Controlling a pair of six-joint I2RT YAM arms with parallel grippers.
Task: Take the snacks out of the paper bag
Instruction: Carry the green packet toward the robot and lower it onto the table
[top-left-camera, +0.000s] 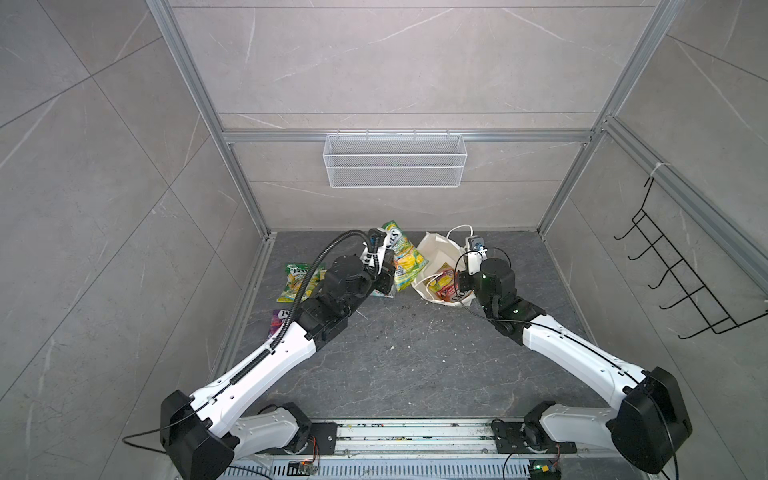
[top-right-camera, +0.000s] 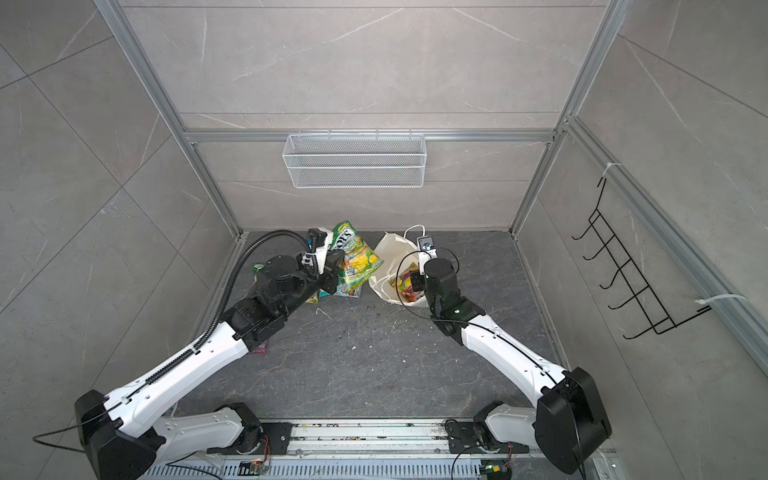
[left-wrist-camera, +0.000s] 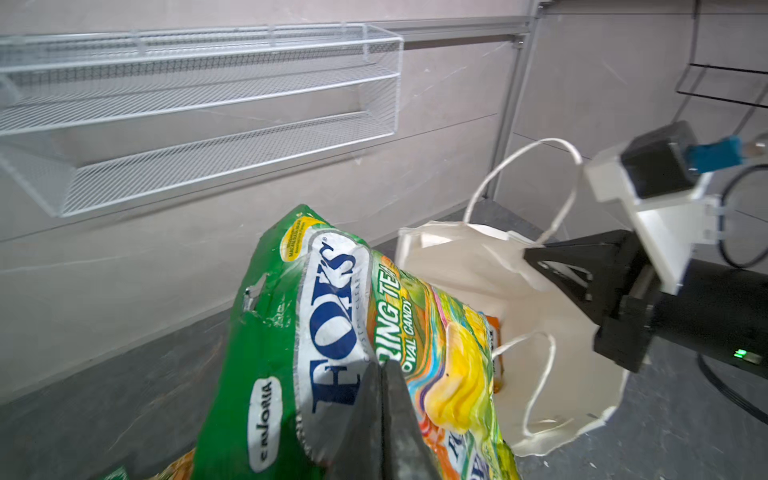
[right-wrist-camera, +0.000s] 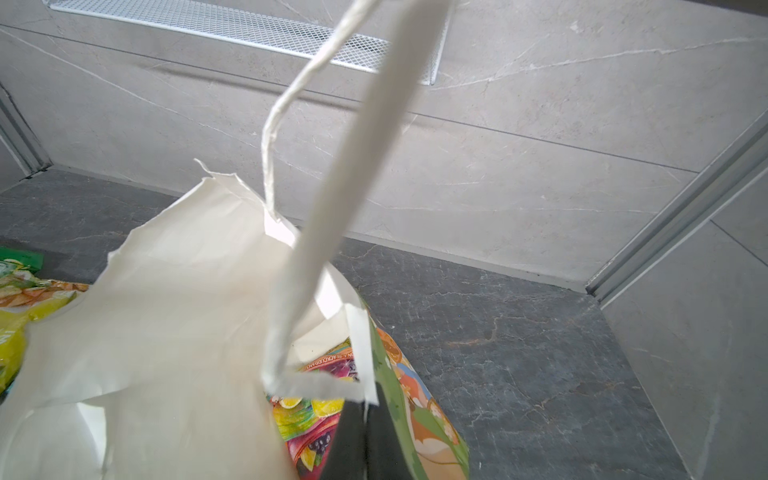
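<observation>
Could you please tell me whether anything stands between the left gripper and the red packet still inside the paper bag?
Yes. The left gripper is shut on a green packet, which hangs close beside the mouth of the paper bag, and a cord handle droops across the opening above the red packet.

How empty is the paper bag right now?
Not empty: the paper bag has its mouth open, and a red and yellow packet shows inside.

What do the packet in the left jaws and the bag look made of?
Green packet: likely thin glossy plastic film, by its glare and creases. Paper bag: matte white paper, rim torn ragged; its cord handle looks like twisted paper.
</observation>
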